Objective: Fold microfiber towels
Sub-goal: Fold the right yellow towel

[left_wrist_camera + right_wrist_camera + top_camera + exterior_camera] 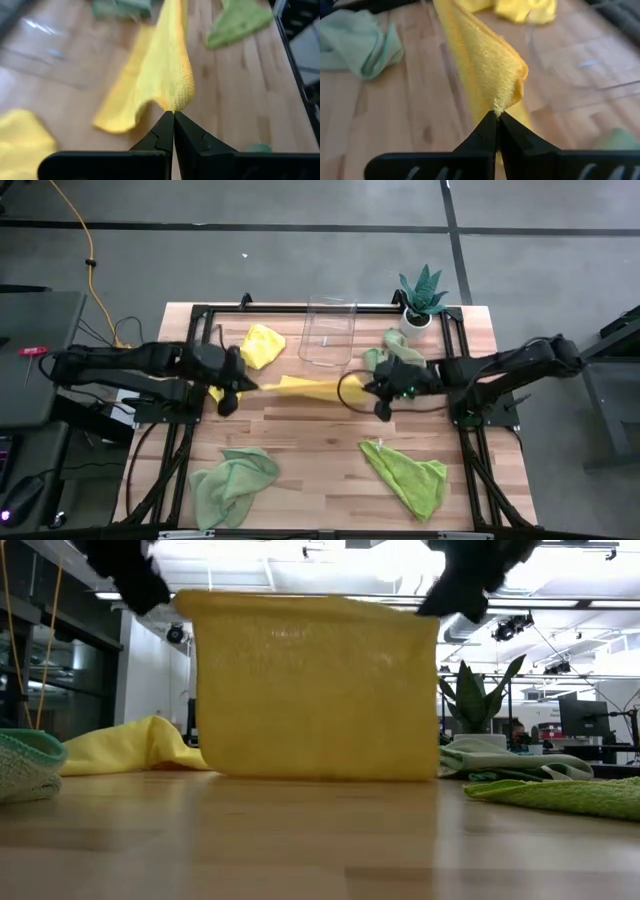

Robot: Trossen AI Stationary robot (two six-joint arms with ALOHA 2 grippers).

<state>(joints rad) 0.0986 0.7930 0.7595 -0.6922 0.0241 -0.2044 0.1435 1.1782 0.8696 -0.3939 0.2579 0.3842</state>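
A bright yellow microfiber towel (pixel 315 690) hangs as a flat sheet between my two grippers at the table's middle. My left gripper (pixel 238 388) is shut on its left top corner and my right gripper (pixel 374 392) on its right top corner. The towel's lower edge (pixel 320 776) reaches the tabletop. A second yellow towel (pixel 262 345) lies crumpled at the far left. A mint green towel (pixel 232 480) lies at the near left and a lime green one (pixel 405 475) at the near right. My left gripper pinches the towel's left top corner (pixel 175 102) between its two fingertips, slanting down from the table's left. The towel hangs below the hold, its top edge drawn straight toward the other gripper. One layer or several, I cannot tell. My right gripper pinches the towel's right top corner (pixel 501 106) between its two fingertips, slanting down from the table's right. The cloth looks doubled over at the corner. The towel hangs below the hold, its lower edge on the table.
A clear plastic bin (pixel 330 332) stands at the far middle, just behind the hanging towel. A spiky potted plant (pixel 422 298) stands at the far right, with another pale green cloth (pixel 385 350) beside it. Bare wood lies in the near middle.
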